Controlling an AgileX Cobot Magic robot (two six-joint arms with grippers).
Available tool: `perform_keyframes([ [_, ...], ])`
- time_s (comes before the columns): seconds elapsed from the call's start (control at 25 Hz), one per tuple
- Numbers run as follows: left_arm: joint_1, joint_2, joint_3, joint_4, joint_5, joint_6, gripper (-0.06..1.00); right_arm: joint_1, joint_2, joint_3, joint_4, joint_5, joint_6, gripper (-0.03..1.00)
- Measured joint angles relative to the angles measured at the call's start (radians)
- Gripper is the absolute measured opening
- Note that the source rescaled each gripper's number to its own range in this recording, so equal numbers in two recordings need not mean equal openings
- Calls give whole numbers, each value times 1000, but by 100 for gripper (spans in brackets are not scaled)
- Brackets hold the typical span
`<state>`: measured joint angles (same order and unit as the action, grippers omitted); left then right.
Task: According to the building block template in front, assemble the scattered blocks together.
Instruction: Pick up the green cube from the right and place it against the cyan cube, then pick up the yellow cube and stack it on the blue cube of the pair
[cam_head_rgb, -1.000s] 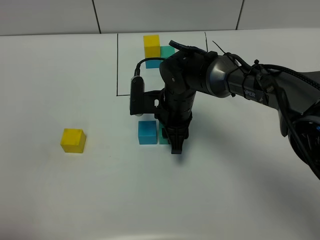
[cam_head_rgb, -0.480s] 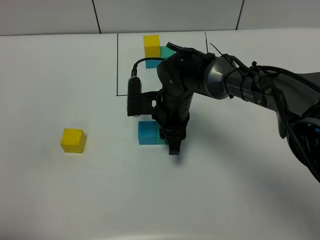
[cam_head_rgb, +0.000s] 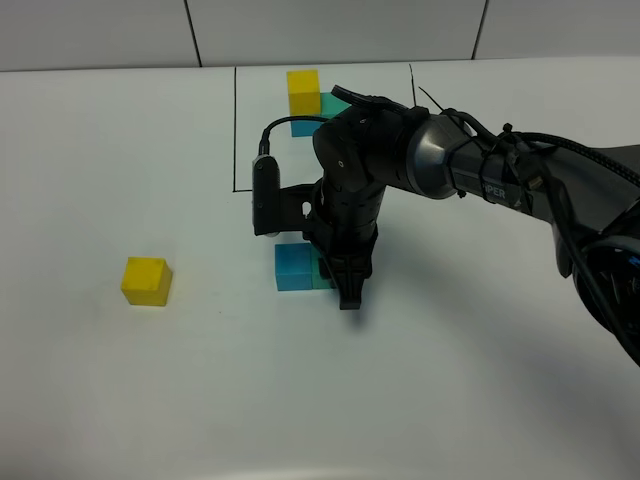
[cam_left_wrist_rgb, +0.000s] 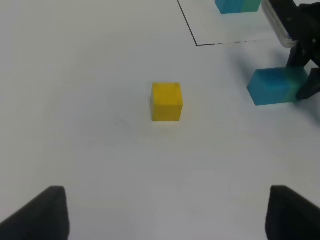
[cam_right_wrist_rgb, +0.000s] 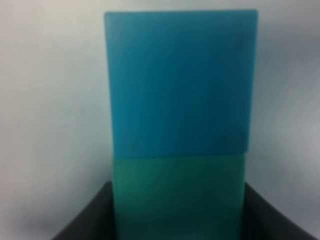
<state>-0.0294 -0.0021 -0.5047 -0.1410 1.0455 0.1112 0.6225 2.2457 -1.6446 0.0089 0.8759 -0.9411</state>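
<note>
The building block template (cam_head_rgb: 303, 92) stands at the back inside a thin black frame (cam_head_rgb: 234, 130): yellow on blue, with teal green beside. Its base shows in the left wrist view (cam_left_wrist_rgb: 237, 5). Of the scattered blocks, the yellow cube (cam_head_rgb: 146, 280) (cam_left_wrist_rgb: 166, 101) sits alone at the left. The sky blue cube (cam_head_rgb: 294, 267) (cam_right_wrist_rgb: 180, 80) sits mid-table. The teal green cube (cam_head_rgb: 321, 276) (cam_right_wrist_rgb: 180, 190) touches its right side. My right gripper (cam_head_rgb: 345, 288) (cam_right_wrist_rgb: 177, 222) is shut on the teal green cube. My left gripper (cam_left_wrist_rgb: 162, 212) is open and empty, short of the yellow cube.
The white table (cam_head_rgb: 450, 400) runs wide on all sides. My right arm (cam_head_rgb: 480, 170) reaches in from the right, over the frame's front right corner. The left arm is out of the high view.
My right gripper has slid a little to the left with the teal green cube, closing the gap so it now touches the blue cube. The yellow cube has not moved.
</note>
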Motion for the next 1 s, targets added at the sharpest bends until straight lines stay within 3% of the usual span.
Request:
perform_keyframes([
  [0.52, 0, 0, 0, 0, 0, 0, 70, 0, -5, 0, 11, 3, 12, 2],
  [0.6, 0, 0, 0, 0, 0, 0, 70, 0, -10, 0, 27, 16, 17, 9],
  [0.84, 0, 0, 0, 0, 0, 0, 70, 2, -83, 1, 24, 60, 82, 53],
  [1.0, 0, 0, 0, 0, 0, 0, 70, -13, -147, 2, 2, 103, 162, 65],
])
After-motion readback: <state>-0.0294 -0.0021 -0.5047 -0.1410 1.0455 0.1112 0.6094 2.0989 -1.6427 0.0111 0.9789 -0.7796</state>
